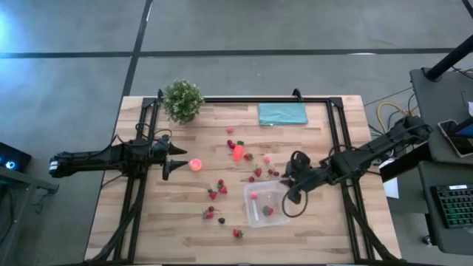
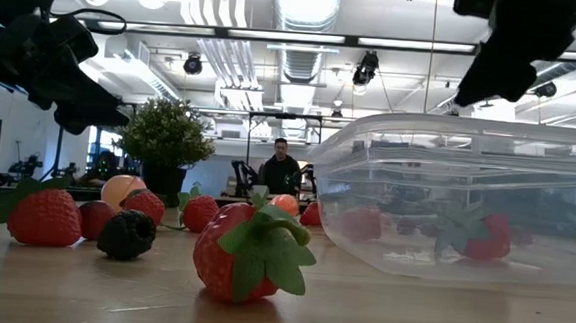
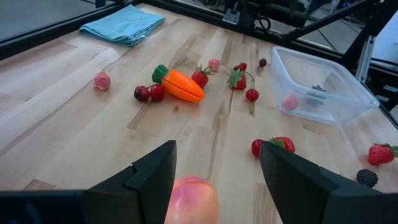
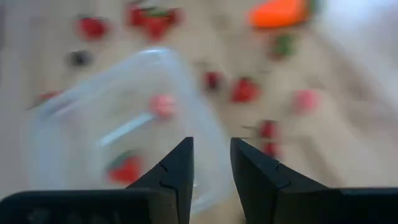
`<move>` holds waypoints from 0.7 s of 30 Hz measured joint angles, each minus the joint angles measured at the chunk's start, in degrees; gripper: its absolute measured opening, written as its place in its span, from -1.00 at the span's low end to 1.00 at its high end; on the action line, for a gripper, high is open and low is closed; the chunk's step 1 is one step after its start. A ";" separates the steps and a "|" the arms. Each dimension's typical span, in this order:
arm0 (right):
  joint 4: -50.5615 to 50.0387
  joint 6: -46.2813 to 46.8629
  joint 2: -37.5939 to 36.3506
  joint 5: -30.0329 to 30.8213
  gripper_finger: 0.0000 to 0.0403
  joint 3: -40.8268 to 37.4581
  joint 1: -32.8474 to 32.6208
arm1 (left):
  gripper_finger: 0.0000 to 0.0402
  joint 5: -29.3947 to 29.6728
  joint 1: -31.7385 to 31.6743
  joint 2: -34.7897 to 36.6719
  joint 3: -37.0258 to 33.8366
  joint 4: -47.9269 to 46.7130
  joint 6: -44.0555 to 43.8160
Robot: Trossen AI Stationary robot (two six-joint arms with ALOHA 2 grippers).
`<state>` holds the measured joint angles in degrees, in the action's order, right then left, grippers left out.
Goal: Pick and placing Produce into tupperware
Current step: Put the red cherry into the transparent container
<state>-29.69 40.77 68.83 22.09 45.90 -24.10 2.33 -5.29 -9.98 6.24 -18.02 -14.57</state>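
Observation:
The clear tupperware [image 1: 266,204] sits on the wooden table at the near right, with a red strawberry [image 1: 267,210] and a pink piece [image 1: 253,196] lying inside. My right gripper [image 4: 211,163] hangs above the tub's right rim, tilted down. Its fingers stand a narrow gap apart with nothing between them. Loose produce lies across the table's middle: an orange carrot [image 1: 238,153], strawberries [image 1: 220,188] and a pink-orange ball [image 1: 196,165]. My left gripper [image 3: 217,165] waits open at the left, its fingertips short of the ball [image 3: 191,199].
A green potted plant [image 1: 182,100] stands at the far left and a folded teal cloth [image 1: 282,114] lies at the far edge. A black frame [image 1: 336,148] runs around the table. A person stands in the room behind [image 2: 281,166].

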 joint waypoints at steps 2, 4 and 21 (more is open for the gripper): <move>-6.68 3.84 0.14 3.74 -0.49 1.19 0.02 | 0.08 0.00 0.00 -0.02 0.00 -0.01 0.00; -13.57 7.23 -0.19 4.50 -0.44 1.65 0.04 | 0.08 0.00 -0.01 0.00 0.00 0.00 0.00; -15.91 -4.08 -0.48 -7.11 0.29 -7.32 -2.74 | 0.08 0.00 0.01 -0.03 0.00 0.00 0.00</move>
<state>-45.60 36.69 68.35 14.98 38.58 -26.84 2.33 -5.28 -10.00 6.24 -18.02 -14.57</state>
